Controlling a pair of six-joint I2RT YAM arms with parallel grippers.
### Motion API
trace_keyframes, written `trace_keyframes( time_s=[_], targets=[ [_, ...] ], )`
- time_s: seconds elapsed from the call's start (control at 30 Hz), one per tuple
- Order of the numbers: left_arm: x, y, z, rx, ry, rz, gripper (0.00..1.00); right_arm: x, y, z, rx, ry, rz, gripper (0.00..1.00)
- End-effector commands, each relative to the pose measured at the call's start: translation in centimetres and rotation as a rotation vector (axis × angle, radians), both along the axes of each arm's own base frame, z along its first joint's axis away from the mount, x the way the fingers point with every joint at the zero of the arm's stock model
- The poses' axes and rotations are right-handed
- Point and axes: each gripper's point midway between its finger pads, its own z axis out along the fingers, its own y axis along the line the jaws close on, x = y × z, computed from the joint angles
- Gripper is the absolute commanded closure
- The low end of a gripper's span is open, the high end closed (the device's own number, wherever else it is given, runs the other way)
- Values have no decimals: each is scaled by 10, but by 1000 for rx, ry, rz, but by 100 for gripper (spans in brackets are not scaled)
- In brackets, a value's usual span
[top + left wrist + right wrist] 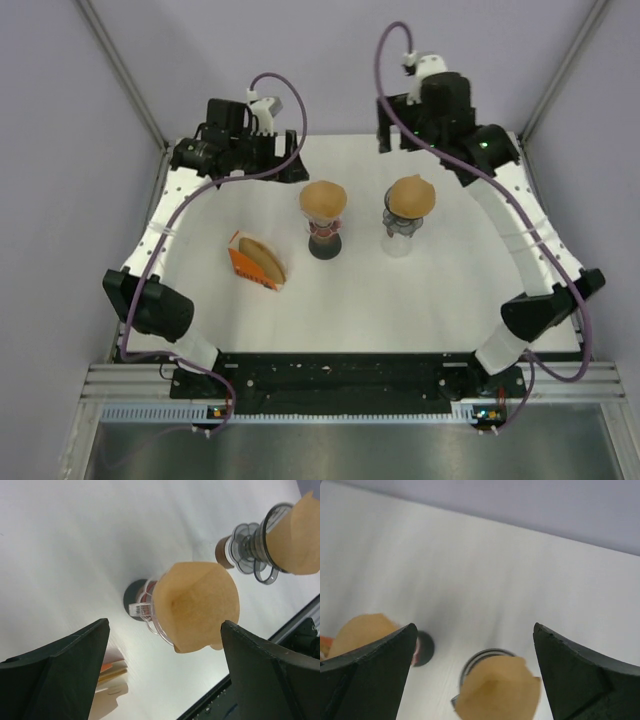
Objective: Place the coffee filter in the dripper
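Two drippers stand mid-table, each with a brown paper coffee filter seated in its cone. The left dripper (324,237) has a dark base and holds one filter (323,198); it shows in the left wrist view (142,605) with its filter (197,605). The right dripper (400,230) is clear with dark rings and holds the other filter (411,193), also seen in the right wrist view (497,692). My left gripper (290,160) is open and empty, behind the left dripper. My right gripper (395,135) is open and empty, behind the right dripper.
An orange pack of spare brown filters (257,260) lies on the white table (400,310) left of the drippers; its edge shows in the left wrist view (112,672). Grey walls enclose the table on three sides.
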Motion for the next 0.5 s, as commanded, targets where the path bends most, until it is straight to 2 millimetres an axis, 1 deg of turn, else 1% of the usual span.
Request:
trace_keyframes(
  time_s=[0.0,0.07,0.13,0.17,0.23,0.27,0.3,0.33,0.37,0.4,0.43,0.47],
  targets=[
    [20,39,58,19,-186,112,1,22,-101,38,130,-104,-255,1],
    [29,60,68,20,-224,174,1,24,-139,31,158,-101,-338,1],
    [34,81,74,31,-254,224,1,23,-173,17,176,-87,-412,1],
    [37,93,76,44,-267,256,1,22,-191,12,186,-89,-454,1],
    [43,121,75,76,-286,354,1,17,-221,-3,211,-80,-522,1],
    [47,138,70,98,-291,409,1,14,-234,-14,226,-69,-549,1],
    [49,152,69,111,-315,457,1,10,-250,-23,241,-58,-584,1],
    [50,174,62,126,-328,518,1,6,-263,-35,253,-47,-615,1],
    [51,191,52,137,-340,563,1,2,-273,-49,254,-30,-649,1],
    [51,204,48,144,-368,596,1,-1,-285,-60,251,-27,-683,1],
    [50,215,38,155,-374,620,1,-4,-293,-74,240,-19,-715,1],
    [49,224,33,169,-395,629,1,-7,-304,-86,211,-26,-762,1]
  ],
)
